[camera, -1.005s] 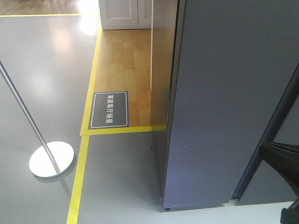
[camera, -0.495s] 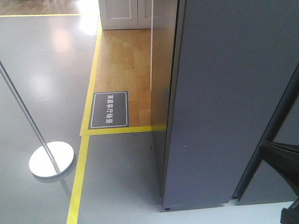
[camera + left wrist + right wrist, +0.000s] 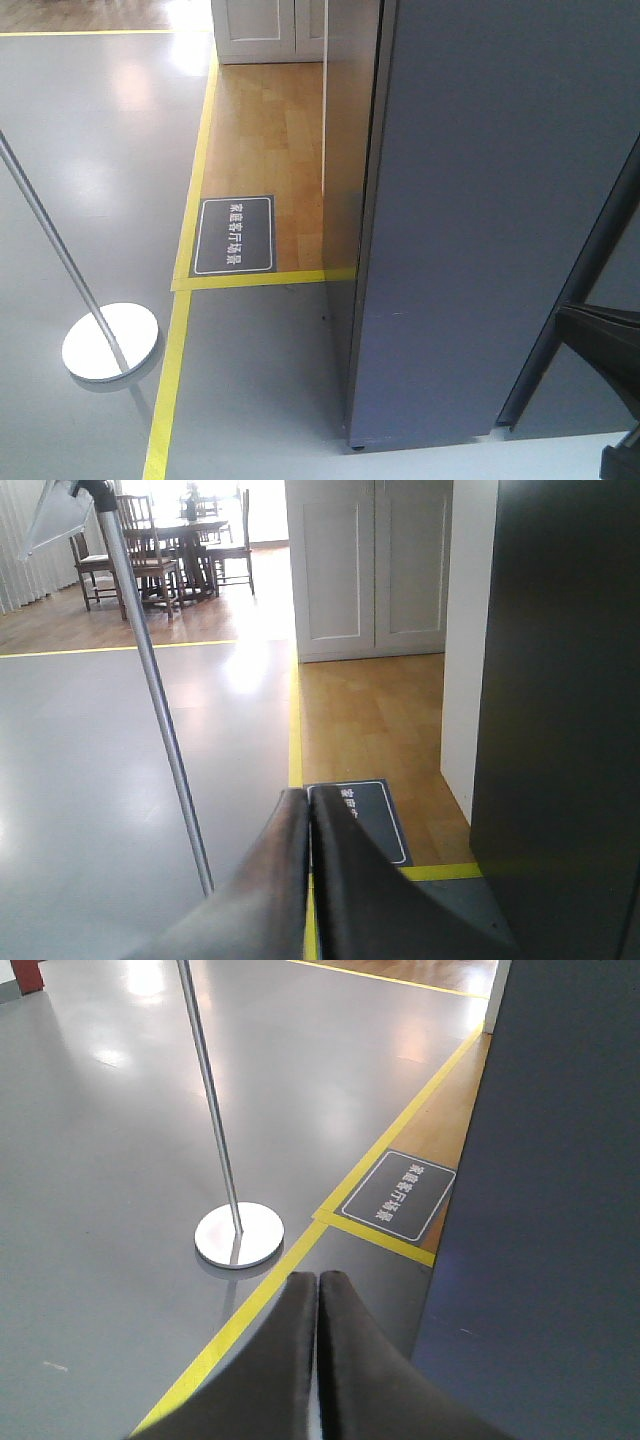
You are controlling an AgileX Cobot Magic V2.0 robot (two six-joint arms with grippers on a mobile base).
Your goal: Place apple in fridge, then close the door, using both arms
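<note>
In the front view, the fridge (image 3: 480, 220) fills the right half as a tall dark grey slab standing on the grey floor (image 3: 90, 200). Its door (image 3: 500, 180) lies flat and flush against the body, with only a thin dark seam at its left edge. A black arm part (image 3: 605, 345) pokes in at the lower right corner; the right fingers are visible here. To the left of the fridge a strip of wood floor (image 3: 265, 130) runs back to a white cabinet (image 3: 270, 30). Yellow tape (image 3: 175, 360) edges the wood strip, and a dark floor sign (image 3: 234, 235) with white lettering lies just inside the tape corner. A silver pole (image 3: 50, 240) slants down to its round base (image 3: 110, 340) on the grey floor, well apart from the fridge. The apple does not appear in any view.

In the left wrist view, the left fingers (image 3: 308, 880) are pressed together with nothing between them. Past them are the sign (image 3: 357, 820), the pole (image 3: 155, 700), the cabinet (image 3: 375, 565) and the dark fridge side (image 3: 560, 720) on the right. Chairs and a dining table (image 3: 170, 545) stand far back.

In the right wrist view, the right fingers (image 3: 318, 1360) are likewise pressed together and hold nothing. The pole's base (image 3: 238, 1235) sits near the tape (image 3: 260, 1300), the sign (image 3: 398, 1195) beyond it, and the fridge (image 3: 550, 1190) on the right.
</note>
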